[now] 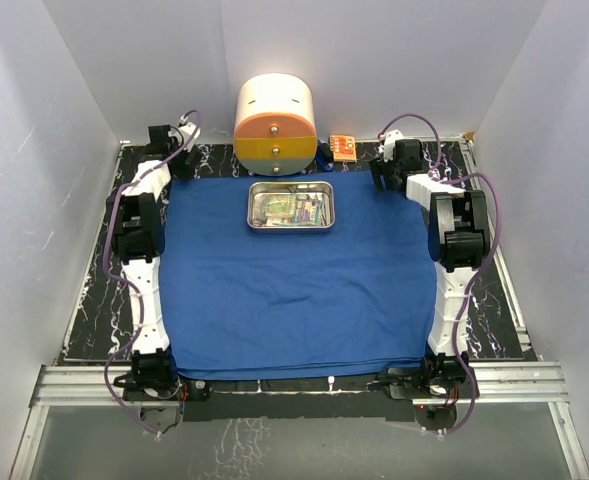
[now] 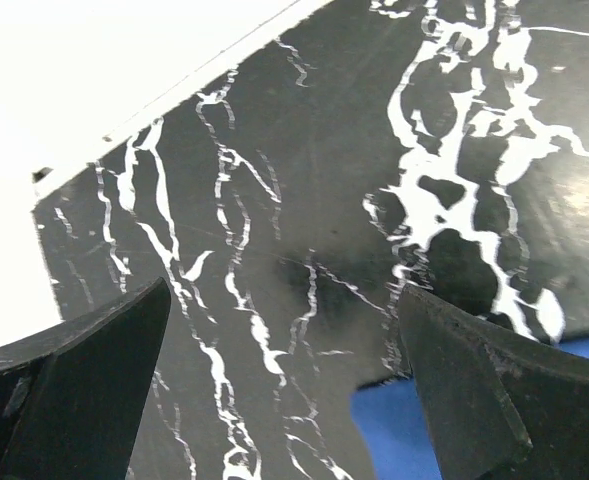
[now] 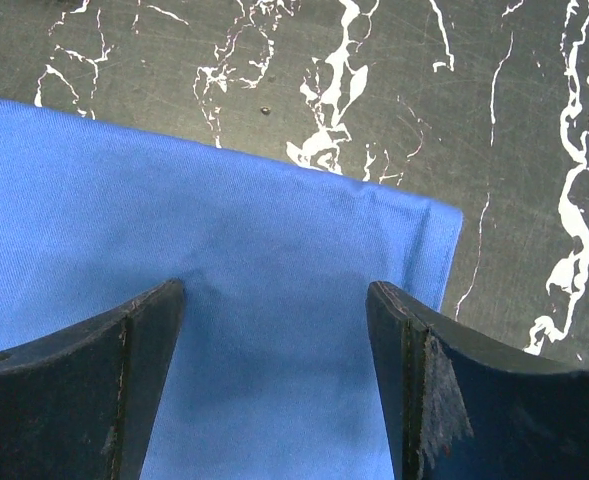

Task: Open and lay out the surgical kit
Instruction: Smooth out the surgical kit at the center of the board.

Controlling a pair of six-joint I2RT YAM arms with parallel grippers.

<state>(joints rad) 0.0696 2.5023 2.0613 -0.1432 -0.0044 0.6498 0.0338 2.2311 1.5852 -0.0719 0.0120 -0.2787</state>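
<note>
My left gripper (image 2: pixel 282 300) stands wide open with nothing in it, over the black marble table (image 2: pixel 304 200) at the upper left of the top view. A corner of the blue cloth (image 1: pixel 294 290) just shows at the lower right of its wrist view. My right gripper (image 3: pixel 274 295) is open too and holds nothing, its fingers above the cloth near its upper-right corner. The steel tray (image 1: pixel 254 208) sits on the cloth at upper centre, its contents too small to name.

The cloth wrap (image 1: pixel 294 290) is spread across the desk (image 1: pixel 94 320). The steel tray (image 1: pixel 291 185) is set on it toward the far edge. The round drawer container (image 1: pixel 276 125) is placed behind the tray, and the small box (image 1: pixel 342 147) is placed right of the container.
</note>
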